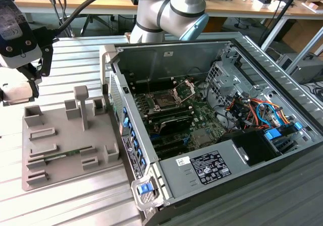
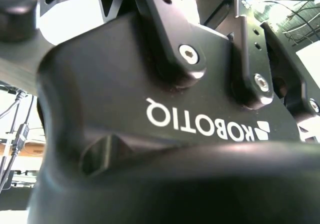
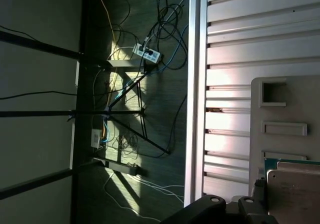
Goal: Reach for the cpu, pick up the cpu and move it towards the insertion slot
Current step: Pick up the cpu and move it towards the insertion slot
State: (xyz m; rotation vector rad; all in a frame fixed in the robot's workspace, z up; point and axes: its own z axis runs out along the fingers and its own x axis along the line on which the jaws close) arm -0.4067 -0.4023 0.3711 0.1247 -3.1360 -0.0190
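Cpu (image 3: 295,196) pinched betw. part-open jaws, near grey tray (image 1: 70,178) corner; white logo on housing (image 2: 125,84).

Counter (image 1: 75,49): ribbed bare aluminium, satin sheen. Tray (image 1: 70,178): matt grey plastic, smooth. Computer case (image 1: 166,59): dull grey sheet metal. Insertion slot (image 1: 164,101): shiny silver metal frame. Cpu (image 3: 295,194): pale metal face, low gloss, tan rim. Arm joint (image 1: 186,4): smooth silver-grey, semi-gloss.

robot arm (image 1: 176,4): one
grey tray (image 1: 65,135): one
open computer case (image 1: 166,59): one
insertion slot (image 1: 164,101): one
green memory stick (image 1: 63,156): one
cpu (image 3: 295,194): one
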